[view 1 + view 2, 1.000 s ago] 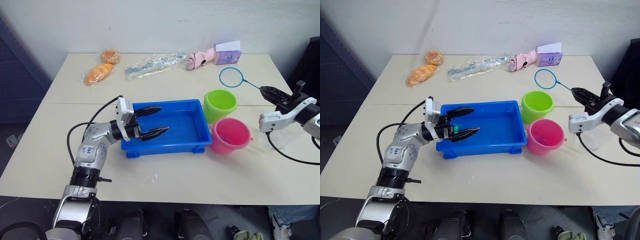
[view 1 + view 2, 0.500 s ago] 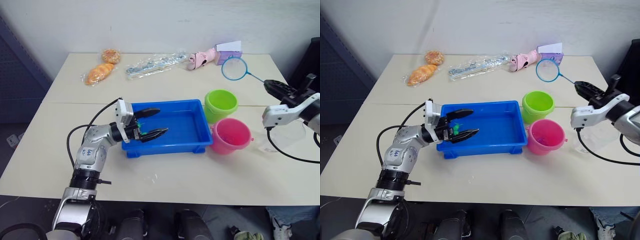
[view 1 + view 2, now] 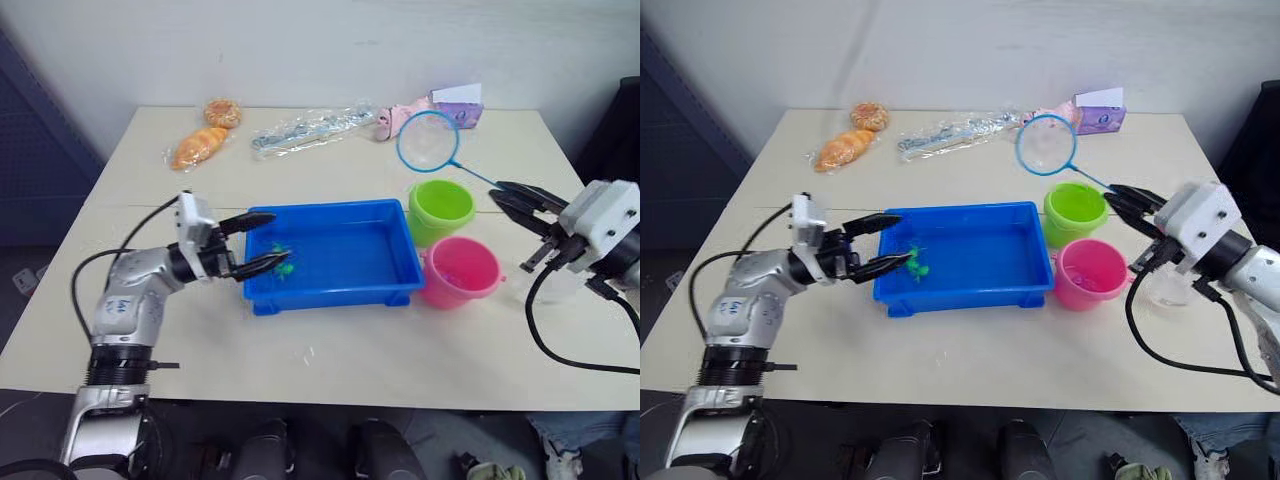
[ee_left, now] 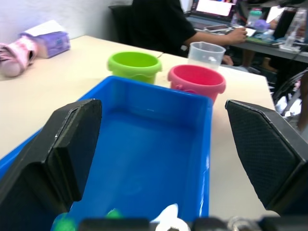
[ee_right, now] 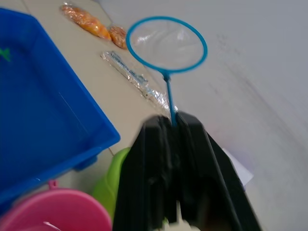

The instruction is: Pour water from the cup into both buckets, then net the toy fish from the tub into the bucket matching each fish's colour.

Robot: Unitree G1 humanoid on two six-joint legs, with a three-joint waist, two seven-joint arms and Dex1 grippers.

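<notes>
the right claw (image 3: 518,200) is clamped on the handle of the net (image 3: 429,140), raised over the green bucket (image 3: 440,208) beside the pink bucket (image 3: 460,271), while the left claw (image 3: 262,243) gapes wide at the tub's (image 3: 340,290) end near a green fish (image 3: 283,265).

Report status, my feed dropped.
Right gripper shut on light-blue hoop net, held above lime green bucket. Left gripper open at bright blue tub. Green fish inside.
</notes>
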